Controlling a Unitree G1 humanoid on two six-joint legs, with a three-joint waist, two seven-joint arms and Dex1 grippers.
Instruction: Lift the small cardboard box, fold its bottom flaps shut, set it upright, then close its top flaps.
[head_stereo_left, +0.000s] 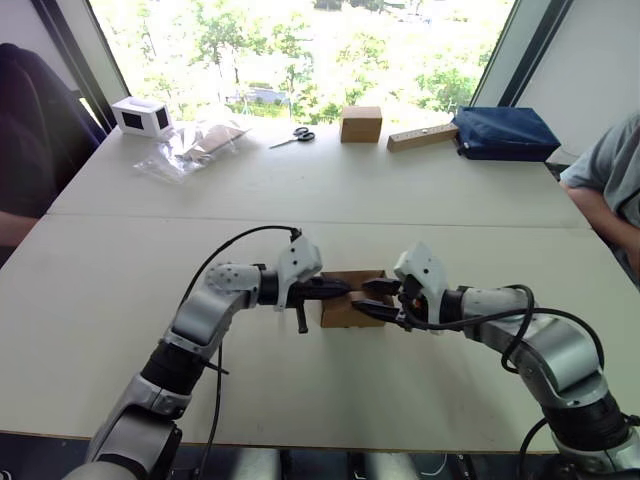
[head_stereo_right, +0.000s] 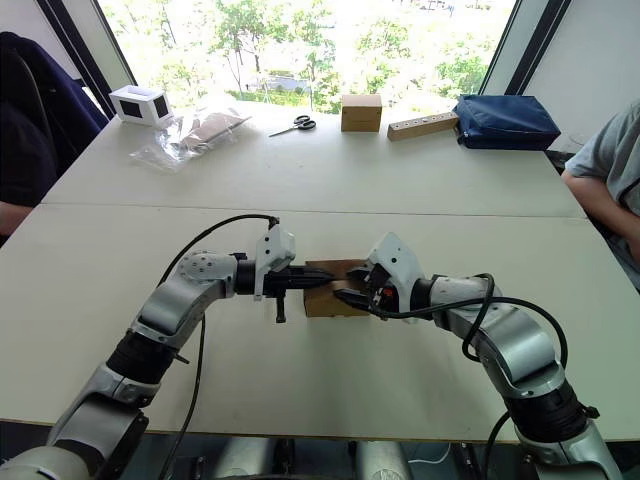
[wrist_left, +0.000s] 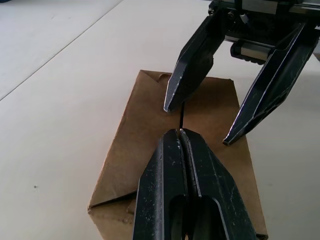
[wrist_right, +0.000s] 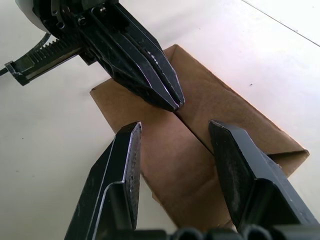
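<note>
Left wrist view: small cardboard box (wrist_left: 200, 145) lies lengthwise toward the right gripper (wrist_left: 197, 122).

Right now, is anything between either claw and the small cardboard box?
Nothing visible. The left claw, shut, and the right claw, open, both sit directly over the top flaps of the small cardboard box, tips facing each other at the seam.

Silver-grey jointed arms, white wrist housings, looping black cables, black tapered gripper fingers (wrist_right: 125, 185)
</note>
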